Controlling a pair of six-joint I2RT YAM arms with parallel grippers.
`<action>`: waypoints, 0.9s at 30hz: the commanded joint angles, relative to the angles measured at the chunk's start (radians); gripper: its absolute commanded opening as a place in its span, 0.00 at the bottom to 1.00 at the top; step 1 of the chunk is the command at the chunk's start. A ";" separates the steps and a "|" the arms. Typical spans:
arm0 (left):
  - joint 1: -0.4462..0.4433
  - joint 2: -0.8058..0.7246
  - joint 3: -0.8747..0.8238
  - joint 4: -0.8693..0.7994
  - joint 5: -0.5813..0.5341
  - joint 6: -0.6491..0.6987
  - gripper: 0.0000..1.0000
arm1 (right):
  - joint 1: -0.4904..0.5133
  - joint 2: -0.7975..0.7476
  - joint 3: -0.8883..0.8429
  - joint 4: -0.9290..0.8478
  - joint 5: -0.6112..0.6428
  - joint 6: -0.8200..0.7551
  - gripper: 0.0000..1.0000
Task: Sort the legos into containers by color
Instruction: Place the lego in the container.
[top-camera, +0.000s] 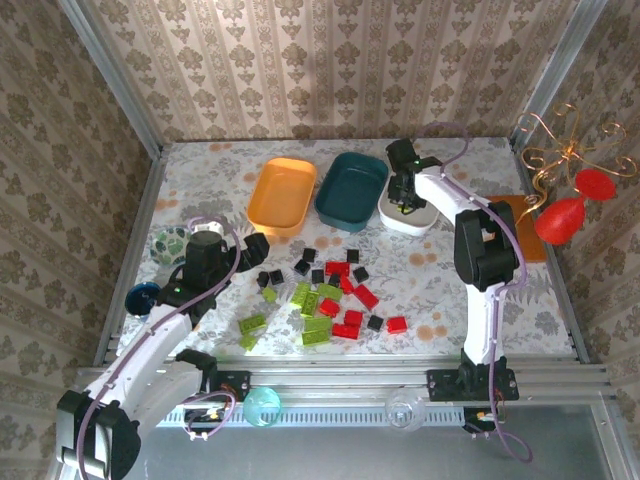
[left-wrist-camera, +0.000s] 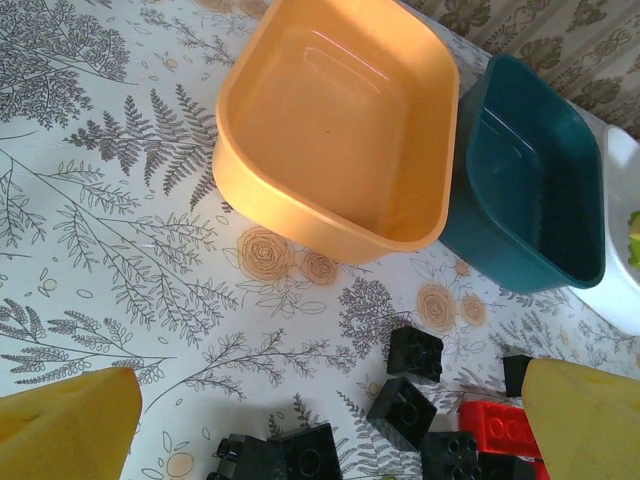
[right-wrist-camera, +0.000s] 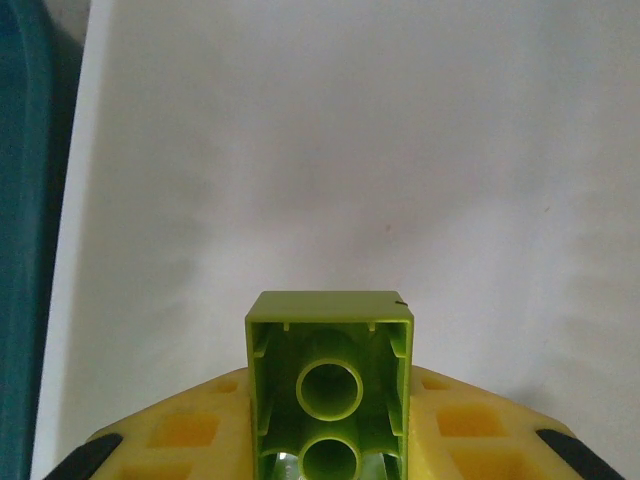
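On the near worktop (top-camera: 450, 290): legos (top-camera: 325, 295) lie loose, some cut off at the left wrist view's edge | left fingers (left-wrist-camera: 70, 425) wide above black bricks (left-wrist-camera: 415, 352) | far side: right fingers (right-wrist-camera: 180, 435) grip a lime brick (right-wrist-camera: 330, 385) over the white tub (right-wrist-camera: 350, 150), brick's lower end cut off.

Smooth glossy plastic: orange tub (left-wrist-camera: 300, 205), lime brick (right-wrist-camera: 330, 345).

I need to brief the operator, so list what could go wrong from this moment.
1. The right gripper holds a lime brick over the white tub, with the teal tub close alongside; a skewed release might bounce it out or into the wrong tub.
2. The open left gripper hangs over black bricks crowded against a red brick; lowering and closing there could catch two colours or scatter the pile.
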 joint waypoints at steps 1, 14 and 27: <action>-0.005 -0.012 0.031 -0.019 -0.020 0.021 0.99 | 0.026 -0.016 -0.037 -0.045 -0.020 -0.004 0.24; -0.001 -0.010 0.037 -0.023 -0.021 0.020 0.99 | 0.124 -0.137 -0.236 0.045 -0.041 0.023 0.24; -0.001 0.010 0.092 -0.179 -0.082 0.061 0.99 | 0.141 -0.393 -0.367 0.140 0.045 0.039 0.70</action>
